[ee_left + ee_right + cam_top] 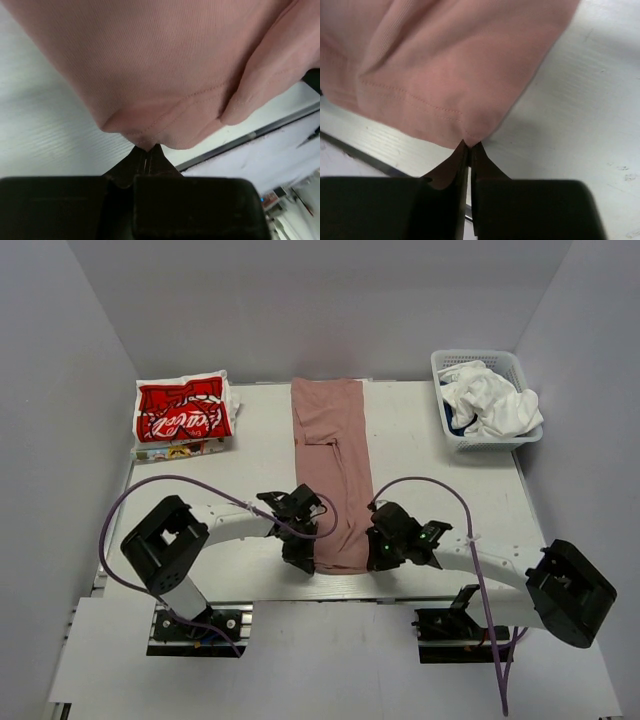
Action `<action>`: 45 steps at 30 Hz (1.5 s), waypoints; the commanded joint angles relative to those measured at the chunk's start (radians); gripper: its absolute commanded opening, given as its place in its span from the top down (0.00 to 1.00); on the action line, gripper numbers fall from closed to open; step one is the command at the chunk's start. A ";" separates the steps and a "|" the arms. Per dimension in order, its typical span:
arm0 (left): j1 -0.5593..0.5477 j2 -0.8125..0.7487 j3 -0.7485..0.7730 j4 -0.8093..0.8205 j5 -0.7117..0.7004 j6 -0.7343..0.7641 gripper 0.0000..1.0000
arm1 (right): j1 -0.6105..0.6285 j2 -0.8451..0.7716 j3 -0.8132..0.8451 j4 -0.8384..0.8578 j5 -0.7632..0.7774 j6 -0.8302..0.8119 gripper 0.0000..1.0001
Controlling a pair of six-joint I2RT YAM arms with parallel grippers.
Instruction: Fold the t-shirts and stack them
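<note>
Pink tee [332, 470] between red tee [183, 420], basket [490, 443]

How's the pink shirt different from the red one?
The pink shirt is a long strip in the middle; the red shirt is a folded rectangle, far left. Red shirt has white writing; pink shirt shows none. The left gripper and right gripper pinch the pink shirt; none holds the red shirt. Both are cloth.
</note>
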 commanded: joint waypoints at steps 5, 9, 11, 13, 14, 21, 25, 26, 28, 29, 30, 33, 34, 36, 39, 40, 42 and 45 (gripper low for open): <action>0.017 -0.060 0.125 -0.044 -0.122 0.024 1.00 | -0.008 0.008 0.131 0.069 0.247 0.038 1.00; 0.044 -0.010 0.251 -0.104 -0.224 0.035 1.00 | -0.031 0.026 0.233 0.129 0.356 0.002 1.00; 0.080 0.042 0.333 -0.115 -0.272 0.044 1.00 | -0.057 0.087 0.299 0.103 0.429 -0.017 1.00; 0.128 0.073 0.416 -0.139 -0.307 0.055 1.00 | -0.092 0.121 0.343 0.147 0.462 -0.034 1.00; 0.143 0.107 0.447 -0.148 -0.362 0.066 1.00 | -0.102 0.152 0.359 0.160 0.465 -0.037 1.00; 0.266 0.291 0.754 -0.182 -0.384 0.164 1.00 | -0.223 0.376 0.632 0.204 0.434 -0.130 1.00; 0.321 0.462 0.930 -0.228 -0.347 0.184 1.00 | -0.273 0.552 0.805 0.183 0.364 -0.161 1.00; 0.344 0.487 0.950 -0.228 -0.347 0.184 0.97 | -0.286 0.603 0.833 0.174 0.352 -0.167 1.00; 0.366 0.526 1.010 -0.262 -0.347 0.184 0.76 | -0.298 0.676 0.922 0.135 0.304 -0.172 0.67; 0.375 0.538 1.021 -0.271 -0.347 0.184 0.74 | -0.315 0.718 0.977 0.081 0.287 -0.181 0.48; 0.384 0.538 1.021 -0.271 -0.347 0.184 0.55 | -0.318 0.735 1.019 0.057 0.279 -0.178 0.40; 0.407 0.478 0.915 -0.221 -0.360 0.170 0.45 | -0.324 0.738 1.012 0.023 0.232 -0.181 0.21; 0.416 0.416 0.882 -0.204 -0.370 0.153 0.31 | -0.327 0.712 0.993 0.032 0.223 -0.178 0.10; 0.426 0.359 0.787 -0.147 -0.381 0.153 0.00 | -0.327 0.646 0.875 0.066 0.216 -0.163 0.10; 0.412 0.291 0.693 -0.104 -0.283 0.173 0.00 | -0.335 0.512 0.716 0.107 0.201 -0.120 0.10; 0.403 0.280 0.668 -0.104 -0.272 0.182 0.00 | -0.336 0.496 0.691 0.109 0.193 -0.114 0.10; 0.393 0.262 0.579 -0.052 -0.198 0.182 0.00 | -0.344 0.462 0.611 0.124 0.173 -0.100 0.10; 0.393 0.251 0.469 0.011 -0.105 0.182 0.00 | -0.353 0.464 0.565 0.114 0.161 -0.094 0.10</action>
